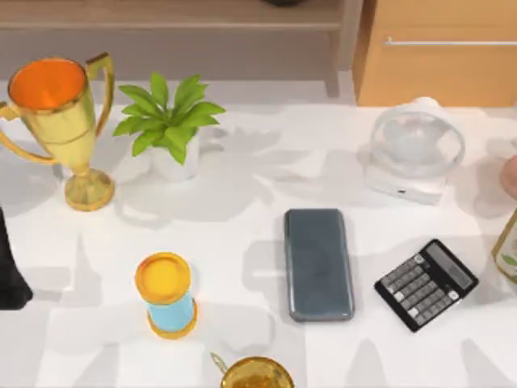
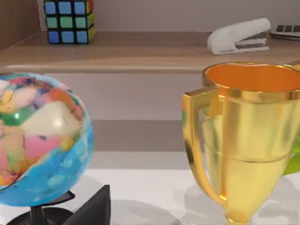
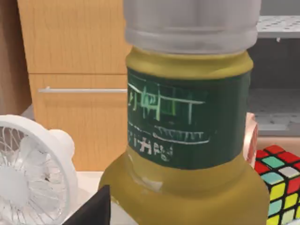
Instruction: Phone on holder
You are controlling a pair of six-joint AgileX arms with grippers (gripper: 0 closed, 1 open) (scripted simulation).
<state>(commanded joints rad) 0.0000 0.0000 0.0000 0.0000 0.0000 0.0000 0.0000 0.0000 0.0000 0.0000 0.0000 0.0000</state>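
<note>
The phone (image 1: 318,263), a dark grey-blue glossy slab, lies flat on the white table (image 1: 242,226) right of centre, its long side running front to back. The holder is on the table left of the phone. My left arm (image 1: 10,271) is parked at the table's left edge, far from the phone. A dark part of the left gripper (image 2: 89,211) juts into the left wrist view's lower edge. A dark part of the right gripper (image 3: 91,211) shows the same way in the right wrist view, close to a yellow-green bottle (image 3: 187,140).
A black calculator (image 1: 426,283) lies right of the phone and a white fan (image 1: 416,149) behind it. A gold trophy (image 1: 60,121), a potted plant (image 1: 168,121) and the yellow-and-blue phone holder stand left. The bottle (image 1: 509,246) is at the right edge. A globe (image 2: 37,140) sits beside the trophy.
</note>
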